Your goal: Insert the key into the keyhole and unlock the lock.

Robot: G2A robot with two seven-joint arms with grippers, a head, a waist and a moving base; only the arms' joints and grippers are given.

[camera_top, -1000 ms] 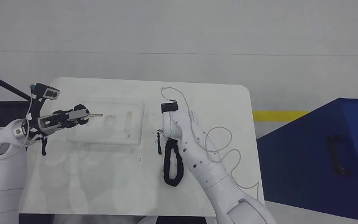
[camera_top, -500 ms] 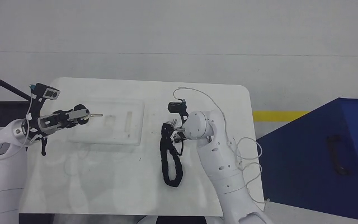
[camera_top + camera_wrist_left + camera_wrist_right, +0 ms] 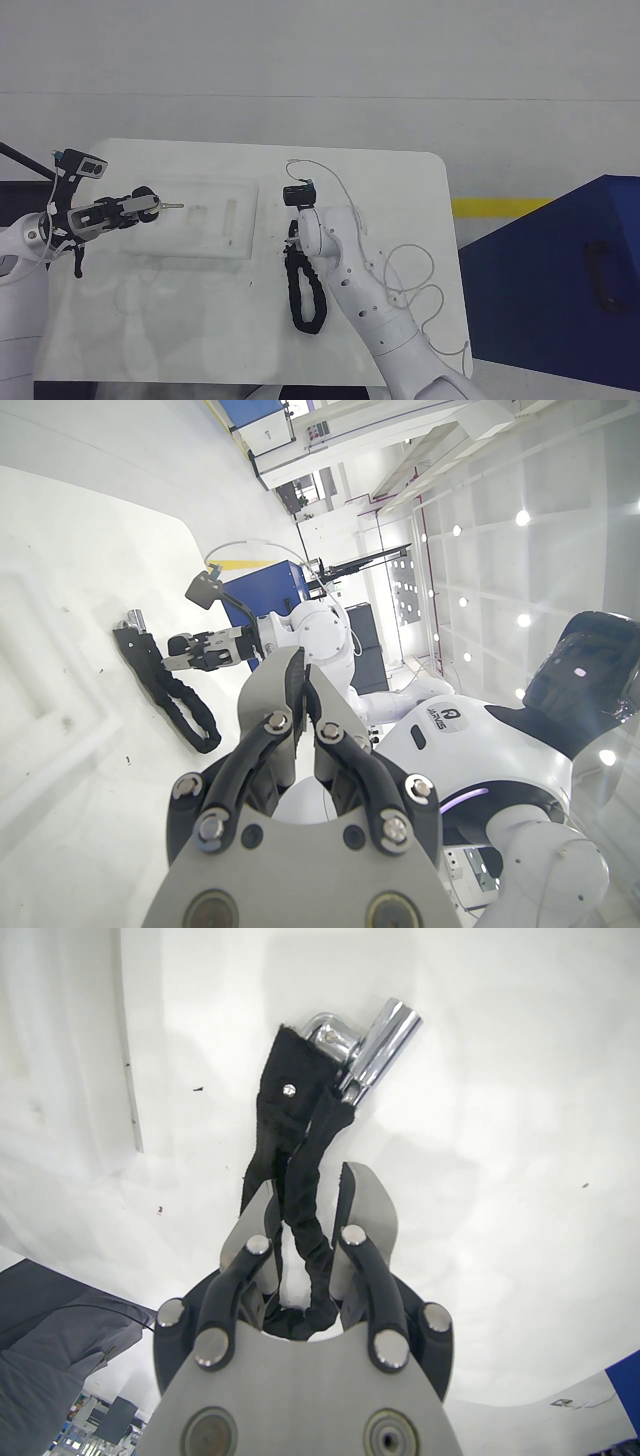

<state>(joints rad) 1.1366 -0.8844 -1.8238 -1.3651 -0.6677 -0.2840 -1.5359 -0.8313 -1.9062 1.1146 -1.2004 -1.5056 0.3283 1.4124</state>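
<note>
The lock is a chain in a black fabric sleeve (image 3: 305, 290) lying looped on the white table (image 3: 400, 190). Its chrome cylinder (image 3: 387, 1050) sits at the far end of the loop. My right gripper (image 3: 305, 1183) is open low over the table, its fingers straddling a strand of the sleeve just behind the cylinder. From the left wrist view the right gripper (image 3: 167, 655) is beside the lock (image 3: 165, 692). My left gripper (image 3: 155, 206) hovers over the table's left side, shut on the key (image 3: 172, 206), whose blade points toward the lock.
A shallow white tray (image 3: 200, 245) lies between the two grippers, under the key. A thin white cable (image 3: 395, 285) trails off the right arm. The table's rounded right edge (image 3: 445, 200) is close to a blue cabinet (image 3: 560, 290).
The right arm swung its wrist out to the right of the lock's top end, then back over it. The lock's top end shifted slightly. The left arm and key have kept still.
</note>
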